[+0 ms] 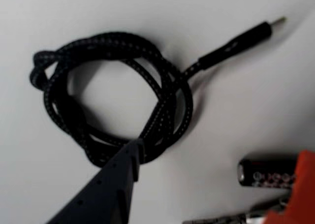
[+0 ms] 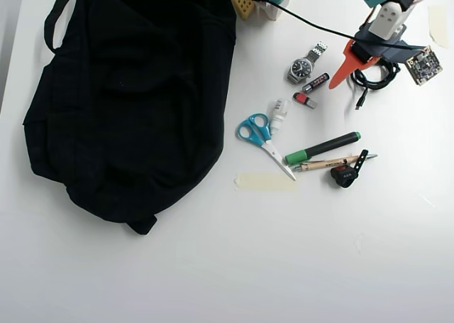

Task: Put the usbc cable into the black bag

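The tool (image 1: pixel 211 184) hangs spread wide over the usbc cable (image 1: pixel 118 96), coiled on the tabletop (image 2: pixel 284 266) well right of the black bag (image 2: pixel 128 96), apparently poised to straddle the coil.

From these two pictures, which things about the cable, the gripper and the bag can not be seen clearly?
- usbc cable: in the overhead view the gripper and arm cover part of the coil.
- Gripper: in the wrist view only a dark finger and an orange edge show; whether it is open is unclear.
- black bag: its opening is not visible from overhead; the top edge cuts it off.
- Lettering on the dark cylinder: blurred.
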`<action>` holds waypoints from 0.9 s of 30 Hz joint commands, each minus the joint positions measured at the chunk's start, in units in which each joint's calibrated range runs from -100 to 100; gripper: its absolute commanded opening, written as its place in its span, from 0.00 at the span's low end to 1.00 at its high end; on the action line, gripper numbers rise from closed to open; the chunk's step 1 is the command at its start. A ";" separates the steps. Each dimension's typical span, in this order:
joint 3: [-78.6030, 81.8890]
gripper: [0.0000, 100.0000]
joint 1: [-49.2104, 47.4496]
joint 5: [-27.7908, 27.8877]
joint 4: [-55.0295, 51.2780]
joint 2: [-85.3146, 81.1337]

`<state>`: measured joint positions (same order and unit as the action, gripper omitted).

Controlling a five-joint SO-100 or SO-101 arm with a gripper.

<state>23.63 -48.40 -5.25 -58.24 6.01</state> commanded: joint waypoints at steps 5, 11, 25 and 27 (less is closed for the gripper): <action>-6.20 0.39 0.46 0.06 -0.24 3.62; -8.54 0.39 0.09 -0.10 -0.24 6.11; -22.38 0.39 -0.66 -0.15 -12.56 15.07; -24.17 0.39 -0.74 -0.15 -14.19 15.82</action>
<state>5.03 -48.48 -5.25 -68.73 21.60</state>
